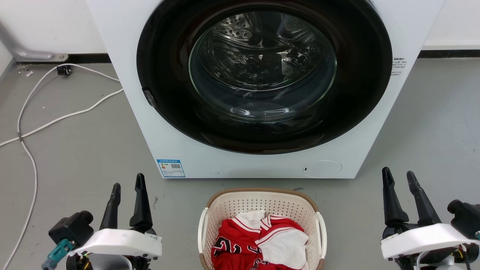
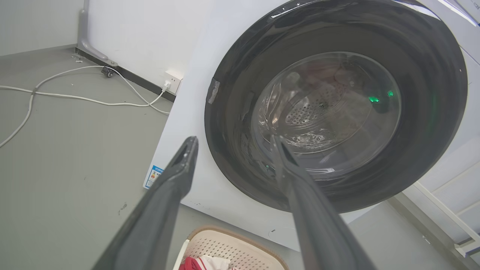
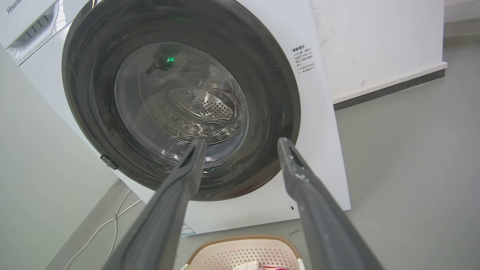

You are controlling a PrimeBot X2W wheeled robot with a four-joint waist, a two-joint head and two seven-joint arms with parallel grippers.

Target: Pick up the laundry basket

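**Washer** [image 1: 258, 157]: a white front-loader, the largest body in the scene. Its dark round door [image 1: 262, 75] is shut, and the perforated drum shows through the glass.

**Floor** [image 1: 431, 131]: grey, and it carries everything. White cables [image 1: 56, 120] trail across it on the robot's left, well apart from the work.

**Laundry basket** [image 1: 258, 191]: it rests on the floor just in front of the washer's base, centred in the head view between the two arms and nearer the robot than either pair of fingertips. The left handle [image 1: 202, 228] faces the left arm and the right handle [image 1: 323, 232] faces the right arm. The near end is cut off by the picture's lower edge, so the long axis cannot be settled. The handle-to-handle line runs across the robot's front.

**Left jaws, right jaws**: both pairs are spread apart, hold nothing, and point toward the washer. Each stands outboard of its handle and apart from it. Neither arm is clearly nearer. By judgement, the lift calls for each arm to draw back and inward to its own handle.

**Contents**: a crumpled red jersey [image 1: 240, 243] with white trim and dark lettering, and a white garment [image 1: 287, 247] lying partly over it. Both sit below the rim.
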